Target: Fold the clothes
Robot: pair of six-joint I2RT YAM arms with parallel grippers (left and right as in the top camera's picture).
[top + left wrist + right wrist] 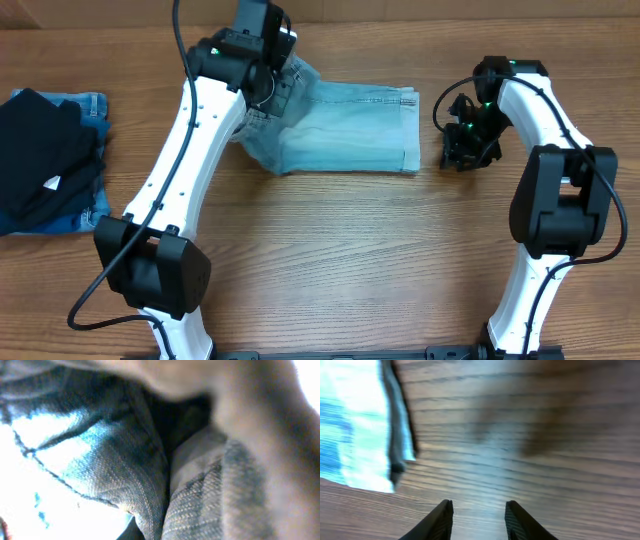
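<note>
Denim shorts in pale, washed light blue with turned-up cuffs (345, 125) lie across the upper centre of the overhead frame on the brown wooden table (350, 260), cuffs toward the right. They appear already doubled, one leg over the other, though the waist end at the left is bunched and rumpled. The left gripper (270, 80) is buried in that bunched end; its wrist view shows only close denim folds, so whether its fingers pinch cloth cannot be told. The right gripper (479, 505) hovers over bare wood just beside the cuff edge, fingers spread and holding nothing. At the far left sits a pile of a black garment (40, 160) on darker blue denim (88, 103). Judging by this, one fold seems made; smoothing and folding across the length remain.
</note>
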